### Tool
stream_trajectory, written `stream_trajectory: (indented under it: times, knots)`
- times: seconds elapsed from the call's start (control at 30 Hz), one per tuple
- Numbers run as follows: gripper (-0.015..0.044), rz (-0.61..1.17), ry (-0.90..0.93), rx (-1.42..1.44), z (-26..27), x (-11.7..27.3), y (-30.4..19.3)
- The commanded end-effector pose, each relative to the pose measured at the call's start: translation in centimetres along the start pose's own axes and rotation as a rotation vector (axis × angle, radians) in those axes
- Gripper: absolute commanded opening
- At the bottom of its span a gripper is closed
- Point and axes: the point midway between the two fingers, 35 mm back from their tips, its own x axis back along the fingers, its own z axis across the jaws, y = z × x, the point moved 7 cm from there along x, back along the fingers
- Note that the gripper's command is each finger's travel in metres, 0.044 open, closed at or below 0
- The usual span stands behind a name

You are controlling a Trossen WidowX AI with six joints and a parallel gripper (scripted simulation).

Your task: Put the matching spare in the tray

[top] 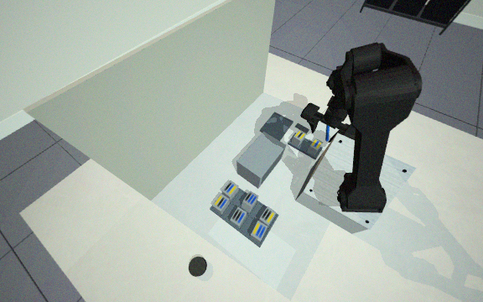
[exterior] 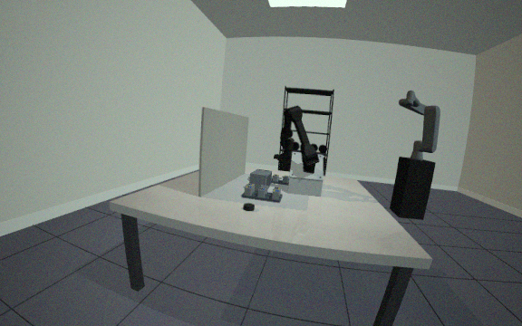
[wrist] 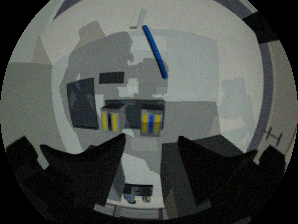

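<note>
Standing between racks: grey block [top: 255,161] [exterior: 260,177], upright.

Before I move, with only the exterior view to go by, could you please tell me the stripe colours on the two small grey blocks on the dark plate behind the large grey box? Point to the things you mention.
Observer: In the wrist view, the left block [top: 299,135] [exterior: 275,177] [wrist: 110,121] has yellow, black, yellow stripes; the right block [top: 315,143] [exterior: 285,179] [wrist: 151,121] has yellow, blue, yellow.
Operator: Thank you. Does anything lie nearby that my view misses?
Observer: Yes, a thin blue rod [top: 327,132] [wrist: 155,52] lies beyond the blocks in the wrist view.
Operator: And is the tool [top: 332,131] [exterior: 281,158] [wrist: 152,139] holding anything?
Observer: No, its fingers are apart with nothing between them.
</note>
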Motion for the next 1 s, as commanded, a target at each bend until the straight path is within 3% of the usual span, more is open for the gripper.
stream_trajectory:
  times: [0.0,0.97]
  knots:
    - [0.03,0.006,0.002,-0.004,0.0,-0.5,-0.1]
    - [0.03,0.007,0.003,-0.004,0.2,-5.3,0.0]
